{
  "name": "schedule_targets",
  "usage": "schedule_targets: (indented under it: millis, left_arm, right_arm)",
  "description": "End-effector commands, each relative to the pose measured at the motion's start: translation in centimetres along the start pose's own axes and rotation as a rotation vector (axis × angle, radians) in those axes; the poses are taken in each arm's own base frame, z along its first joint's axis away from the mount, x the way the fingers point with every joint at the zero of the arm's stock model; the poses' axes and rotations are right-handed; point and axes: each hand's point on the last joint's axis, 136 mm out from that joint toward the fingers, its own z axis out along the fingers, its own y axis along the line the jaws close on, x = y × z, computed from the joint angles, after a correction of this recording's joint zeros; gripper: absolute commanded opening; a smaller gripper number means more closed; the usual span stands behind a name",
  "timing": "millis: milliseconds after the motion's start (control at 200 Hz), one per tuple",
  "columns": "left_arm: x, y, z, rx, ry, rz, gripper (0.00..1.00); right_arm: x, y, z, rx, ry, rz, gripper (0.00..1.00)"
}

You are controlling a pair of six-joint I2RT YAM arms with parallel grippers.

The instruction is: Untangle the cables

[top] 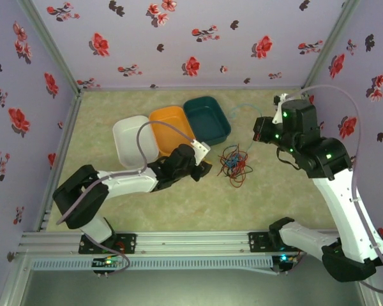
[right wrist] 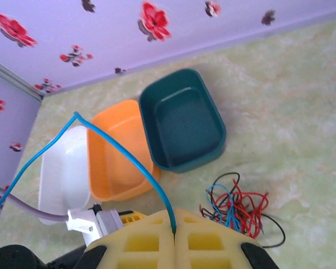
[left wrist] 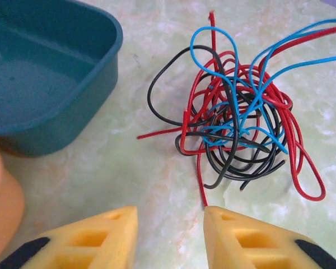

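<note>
My left gripper (top: 206,167) sits at nine o'clock of the tangled cables (top: 235,162); my right gripper (top: 258,131) hangs at one o'clock, a blue cable (top: 244,104) arcing off it. The teal tray (top: 207,121) lies at eleven.

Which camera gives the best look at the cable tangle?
The left wrist view: the tangle sits close up, so red, black and blue strands can be told apart. The top external view shows it as a small, distant knot; the right wrist view shows it small, low on the right.

The cables (left wrist: 233,115) look glossy and smooth, the teal bin (left wrist: 73,112) matt plastic.
</note>
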Motion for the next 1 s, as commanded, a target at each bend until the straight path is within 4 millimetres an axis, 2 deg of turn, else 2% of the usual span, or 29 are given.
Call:
schedule_targets:
  millis: [0,175,285,610,725,995]
  left_arm:
    - [-1.7,0.1,-1.2,-0.02,-0.071,0.011,0.5]
    - [-3.7,0.4,-2.1,-0.04,-0.139,0.011,0.77]
    - [-5.4,0.5,-2.8,-0.052,-0.201,0.017,0.99]
    - [-9.9,-0.4,-3.5,-0.033,-0.334,0.129,1.0]
    - [-10.4,-0.3,-3.4,-0.045,-0.344,0.131,1.0]
    - [-11.8,-0.7,-4.0,-0.024,-0.41,0.111,1.0]
  right_arm:
    - [-1.3,0.9,-1.5,-0.024,-0.03,-0.056,0.0]
    - [-4.6,2.9,-4.6,-0.084,-0.123,-0.092,0.0]
    - [-6.6,4.0,-6.5,-0.109,-0.178,-0.116,0.0]
    - [-11.6,7.0,-10.7,-0.173,-0.3,-0.179,0.0]
    - [-13.1,7.7,-11.5,-0.19,-0.351,-0.189,0.0]
    - [-16.7,10.2,-15.1,-0.296,-0.517,-0.187,0.0]
